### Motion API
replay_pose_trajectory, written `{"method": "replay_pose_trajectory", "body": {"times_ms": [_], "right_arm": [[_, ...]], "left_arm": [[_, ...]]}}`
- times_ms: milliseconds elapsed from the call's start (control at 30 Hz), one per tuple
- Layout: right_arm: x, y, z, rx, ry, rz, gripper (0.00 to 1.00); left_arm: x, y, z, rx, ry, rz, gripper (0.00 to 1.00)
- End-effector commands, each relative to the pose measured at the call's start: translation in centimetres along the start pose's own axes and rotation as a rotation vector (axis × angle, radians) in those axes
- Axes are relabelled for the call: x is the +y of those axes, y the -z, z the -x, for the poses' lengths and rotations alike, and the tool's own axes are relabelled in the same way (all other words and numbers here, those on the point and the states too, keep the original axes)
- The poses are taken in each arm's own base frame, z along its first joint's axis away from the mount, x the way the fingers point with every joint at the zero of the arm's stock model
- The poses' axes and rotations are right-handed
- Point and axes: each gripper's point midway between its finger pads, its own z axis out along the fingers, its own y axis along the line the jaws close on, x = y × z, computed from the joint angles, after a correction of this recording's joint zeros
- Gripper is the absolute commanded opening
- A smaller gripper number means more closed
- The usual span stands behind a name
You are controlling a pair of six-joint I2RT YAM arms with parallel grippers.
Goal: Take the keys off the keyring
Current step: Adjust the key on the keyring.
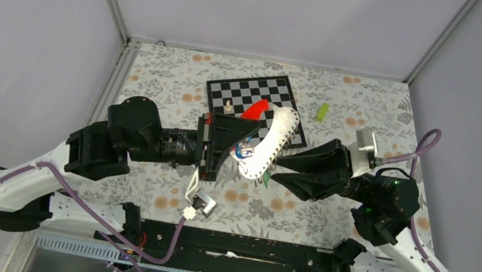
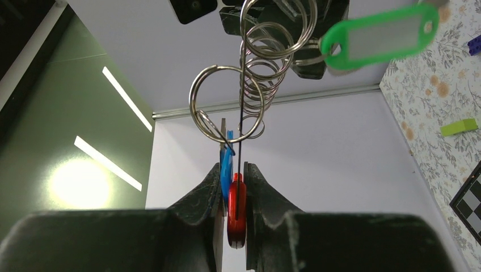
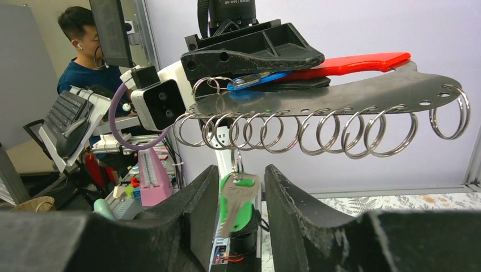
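I held the keyring (image 3: 351, 95) up in the air, off the table (image 1: 158, 85). It was a flat metal strip with a row of rings (image 3: 248, 131) along its lower edge and a red strap (image 3: 351, 63) on top. The left gripper (image 2: 233, 173) was squeezed tight on the top of the keyring. The red strap and the blue key (image 3: 258, 79) were pinched between its fingers. Seen from the right wrist, the keyring lay long and level, side to side. The green key (image 3: 237, 198) hung straight down under the keyring, from a ring near the end the left gripper held. Its long side pointed up and down. The right gripper (image 3: 241, 177) was just under the keyring, with one finger on each side of the green key. Its jaws stood apart, and I saw a thin gap beside the key, so they were not gripping it. The right gripper was the near one for this key, and the left one had its grip full. The key's flat face looked turned mostly toward the camera, so I thought the jaws would meet its thin edges. I thought the next move was to close on it and pull down, away from the keyring.
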Motion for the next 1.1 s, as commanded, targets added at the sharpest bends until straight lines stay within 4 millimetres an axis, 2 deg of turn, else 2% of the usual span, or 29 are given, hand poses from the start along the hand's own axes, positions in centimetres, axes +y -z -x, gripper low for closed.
{"method": "replay_pose_trajectory", "body": {"times_ms": [0, 167, 933, 1067], "right_arm": [[0.89, -0.05, 1.2, -0.036, 0.03, 0.037, 0.41], [0.95, -0.11, 1.33, -0.039, 0.023, 0.038, 0.35], [0.84, -0.49, 1.48, -0.048, 0.008, 0.045, 0.32], [0.86, -0.56, 1.5, -0.046, 0.002, 0.049, 0.25]], "left_arm": [[3.39, 0.82, -0.03, 0.0, -0.022, 0.102, 0.0], [3.24, 0.72, -0.03, -0.001, -0.016, 0.098, 0.0], [2.61, 0.17, -0.27, 0.007, -0.012, 0.082, 0.0], [2.56, 0.12, -0.32, 0.009, -0.011, 0.08, 0.0]]}}
